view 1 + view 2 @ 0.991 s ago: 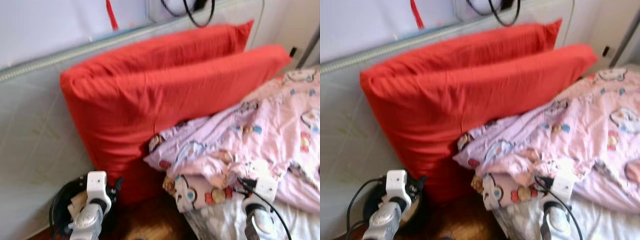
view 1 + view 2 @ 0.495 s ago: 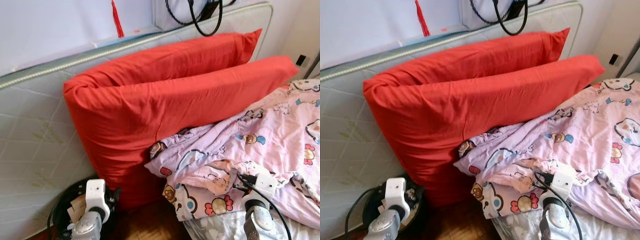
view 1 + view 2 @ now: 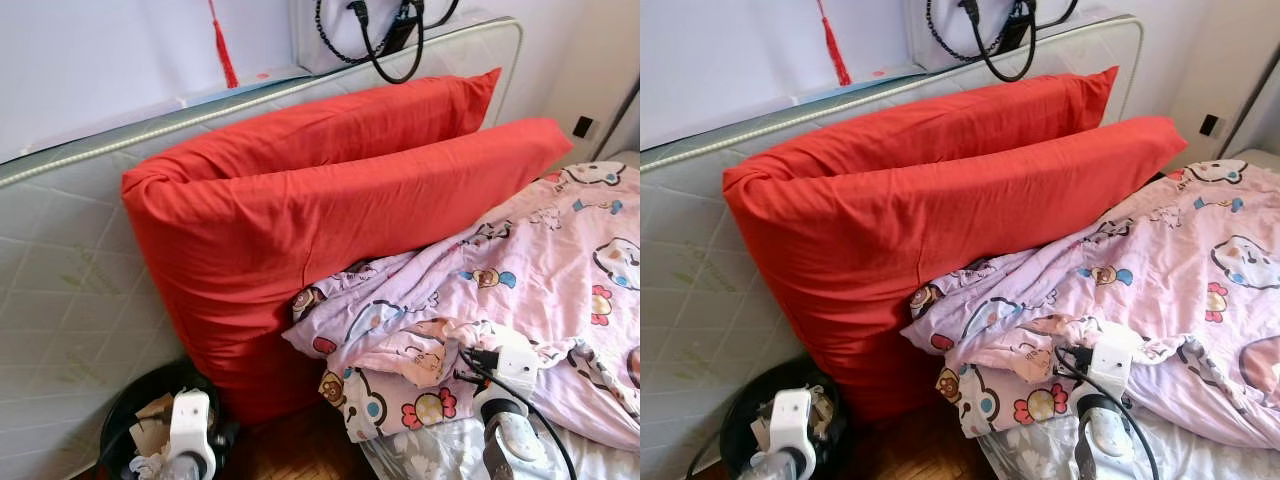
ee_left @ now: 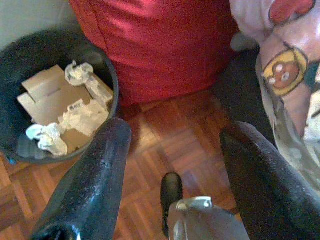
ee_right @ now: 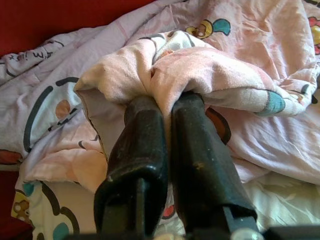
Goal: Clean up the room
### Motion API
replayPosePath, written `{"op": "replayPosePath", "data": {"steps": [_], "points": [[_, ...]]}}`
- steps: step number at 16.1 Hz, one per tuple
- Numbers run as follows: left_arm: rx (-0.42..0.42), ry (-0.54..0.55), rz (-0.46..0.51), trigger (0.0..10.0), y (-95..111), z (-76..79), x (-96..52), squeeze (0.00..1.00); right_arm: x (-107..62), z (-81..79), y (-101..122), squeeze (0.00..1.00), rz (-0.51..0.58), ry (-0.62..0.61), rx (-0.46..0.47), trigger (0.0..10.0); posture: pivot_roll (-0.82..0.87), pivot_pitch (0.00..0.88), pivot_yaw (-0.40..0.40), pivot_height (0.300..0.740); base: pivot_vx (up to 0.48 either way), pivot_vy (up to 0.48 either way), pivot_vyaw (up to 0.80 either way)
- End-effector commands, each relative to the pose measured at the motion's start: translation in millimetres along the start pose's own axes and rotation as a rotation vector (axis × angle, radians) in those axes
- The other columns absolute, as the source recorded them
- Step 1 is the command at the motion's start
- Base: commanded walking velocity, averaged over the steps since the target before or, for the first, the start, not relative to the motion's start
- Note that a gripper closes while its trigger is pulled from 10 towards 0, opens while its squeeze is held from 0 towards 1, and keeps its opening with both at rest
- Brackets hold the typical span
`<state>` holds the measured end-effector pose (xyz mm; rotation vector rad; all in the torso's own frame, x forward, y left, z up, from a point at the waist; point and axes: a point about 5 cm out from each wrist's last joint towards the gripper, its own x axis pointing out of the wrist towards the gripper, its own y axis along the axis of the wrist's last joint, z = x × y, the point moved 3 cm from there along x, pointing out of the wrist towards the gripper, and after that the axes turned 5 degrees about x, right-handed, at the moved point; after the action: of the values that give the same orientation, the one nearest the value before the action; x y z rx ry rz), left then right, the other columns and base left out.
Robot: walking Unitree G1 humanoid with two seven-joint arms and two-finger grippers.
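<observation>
A pink cartoon-print blanket (image 3: 520, 290) lies crumpled on the bed, its edge bunched up near the bed's corner. My right gripper (image 5: 167, 102) is shut on a raised fold of the blanket (image 5: 200, 70), with cloth pinched between the two black fingers (image 5: 142, 135). A big folded red cushion leans behind the blanket. My left gripper (image 4: 175, 132) is open and holds nothing, low over the wooden floor (image 4: 165, 145) beside the black trash bin (image 4: 30, 115).
A quilted mattress (image 3: 60, 290) stands on edge against the wall behind the cushion. The trash bin (image 3: 140, 410) holds cardboard and crumpled paper. Black cables (image 3: 385, 40) hang above the mattress. A white sheet (image 3: 430, 460) shows under the blanket.
The head camera has shifted and the blur has cleared. My left arm has sunk lower in the picture, beside the bin. The right gripper stays shut on the blanket fold.
</observation>
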<state>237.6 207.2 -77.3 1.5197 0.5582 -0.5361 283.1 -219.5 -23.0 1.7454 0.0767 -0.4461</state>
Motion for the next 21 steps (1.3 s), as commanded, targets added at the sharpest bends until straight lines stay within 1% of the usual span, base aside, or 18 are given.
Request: {"op": "replayPosePath", "data": {"steps": [1, 2, 3, 4, 5, 6, 7, 9, 11, 12, 13, 14, 17, 21], "points": [[-0.003, 0.021, -0.014, 10.0, -2.5, -6.4, -1.1, 0.00, -0.1, 3.7, 2.1, 0.00, 0.012, -0.019, 0.011, 10.0, 0.07, 0.023, 0.046, 0.740, 0.000, 0.000, 0.00], [-0.019, 0.031, -0.012, 10.0, -2.3, -7.2, -1.1, 0.00, 0.0, 8.7, 2.5, 0.00, 0.011, -0.048, 0.026, 10.0, 0.07, 0.025, 0.045, 0.740, 0.000, 0.000, 0.00], [-0.022, 0.037, -0.014, 10.0, -2.6, -7.9, -1.2, 0.00, -0.3, 14.5, 4.5, 0.00, 0.022, -0.079, 0.016, 10.0, 0.07, 0.026, 0.046, 0.740, 0.000, 0.000, 0.00], [-0.029, 0.043, -0.014, 10.0, -2.9, -8.6, -1.3, 0.00, -0.9, 22.1, 5.8, 0.00, 0.029, -0.130, 0.040, 10.0, 0.07, 0.026, 0.047, 0.740, 0.000, 0.000, 0.00], [-0.028, 0.043, -0.019, 10.0, -3.8, -8.5, -1.4, 0.00, -1.5, 26.1, 6.5, 0.00, 0.036, -0.154, 0.067, 10.0, 0.07, 0.024, 0.050, 0.740, 0.000, 0.000, 0.00], [-0.020, 0.038, -0.023, 10.0, -4.1, -8.2, -1.4, 0.00, -1.4, 25.3, 6.7, 0.00, 0.035, -0.145, 0.055, 10.0, 0.07, 0.022, 0.051, 0.740, 0.000, 0.000, 0.00], [-0.017, 0.038, -0.029, 10.0, -5.1, -8.7, -1.6, 0.00, -1.9, 28.8, 8.9, 0.00, 0.048, -0.144, 0.048, 10.0, 0.07, 0.021, 0.054, 0.740, 0.000, 0.000, 0.00], [-0.022, 0.044, -0.037, 10.0, -7.8, -10.2, -2.6, 0.00, -2.4, 34.8, 11.2, 0.00, 0.057, -0.164, 0.055, 10.0, 0.06, 0.016, 0.055, 0.740, 0.000, 0.000, 0.00], [0.004, 0.038, -0.055, 10.0, -12.7, -10.0, -4.1, 0.00, -2.2, 38.0, 14.5, 0.00, 0.070, -0.169, 0.048, 10.0, 0.06, 0.011, 0.058, 0.740, 0.000, 0.000, 0.00], [0.007, 0.037, -0.058, 10.0, -13.6, -10.3, -4.4, 0.00, -2.0, 38.9, 17.0, 0.00, 0.083, -0.169, 0.046, 10.0, 0.07, 0.007, 0.062, 0.740, 0.000, 0.000, 0.00], [0.002, 0.040, -0.062, 10.0, -15.0, -11.1, -5.0, 0.00, -2.0, 43.4, 20.0, 0.00, 0.097, -0.193, 0.060, 10.0, 0.06, 0.007, 0.063, 0.740, 0.000, 0.000, 0.00], [0.018, 0.036, -0.078, 10.0, -19.2, -11.6, -6.5, 0.00, -1.7, 44.4, 20.8, 0.00, 0.097, -0.191, 0.054, 10.0, 0.06, 0.000, 0.064, 0.740, 0.000, 0.000, 0.00], [0.029, 0.027, -0.089, 10.0, -22.9, -10.8, -7.7, 0.00, -1.8, 44.8, 22.4, 0.00, 0.108, -0.193, 0.058, 10.0, 0.06, 0.000, 0.067, 0.740, 0.000, 0.000, 0.00], [0.032, 0.020, -0.094, 10.0, -25.2, -8.4, -8.2, 0.00, -2.2, 44.7, 22.7, 0.00, 0.114, -0.189, 0.059, 10.0, 0.06, 0.000, 0.067, 0.740, -0.247, 0.000, 0.00]]}}
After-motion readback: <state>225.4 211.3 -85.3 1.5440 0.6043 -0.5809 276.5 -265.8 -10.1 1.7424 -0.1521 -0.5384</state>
